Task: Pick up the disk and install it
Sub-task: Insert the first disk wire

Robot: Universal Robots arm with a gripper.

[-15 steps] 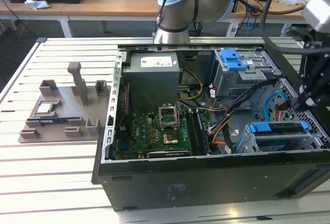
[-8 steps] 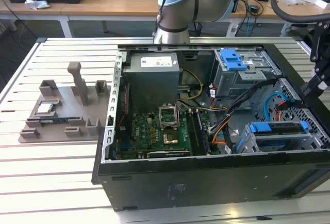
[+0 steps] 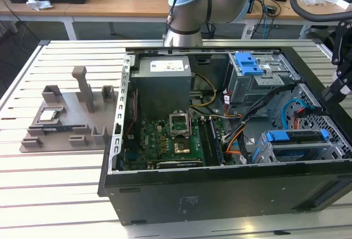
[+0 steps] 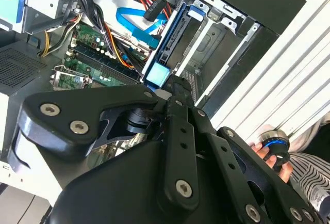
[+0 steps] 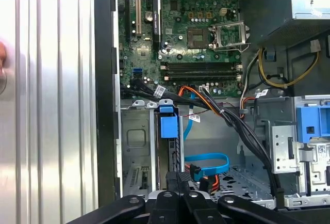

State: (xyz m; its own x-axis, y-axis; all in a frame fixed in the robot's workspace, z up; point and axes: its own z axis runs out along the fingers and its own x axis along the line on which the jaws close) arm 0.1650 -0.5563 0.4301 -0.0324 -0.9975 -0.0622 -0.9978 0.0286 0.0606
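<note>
Hovering nearest the lens in the first wrist view, the gripper [image 5: 178, 181] is sitting just over the disk [image 5: 169, 128], which is standing on edge in the drive cage [image 5: 135, 146]. Whether the claw is open or clamped cannot be told. Seating it well is, I judge, calling for a straight push along the rails, clear of the cables [image 5: 206, 99] lying beyond, short of the motherboard [image 5: 175, 28].

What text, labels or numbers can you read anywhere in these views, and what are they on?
Nothing is clear enough to quote.
On the power supply label: print too small to read.
On the sticker on the outer wall of the computer case: blurred.
On the white cable tags: too small to read.
On the motherboard: markings too small to read.
</note>
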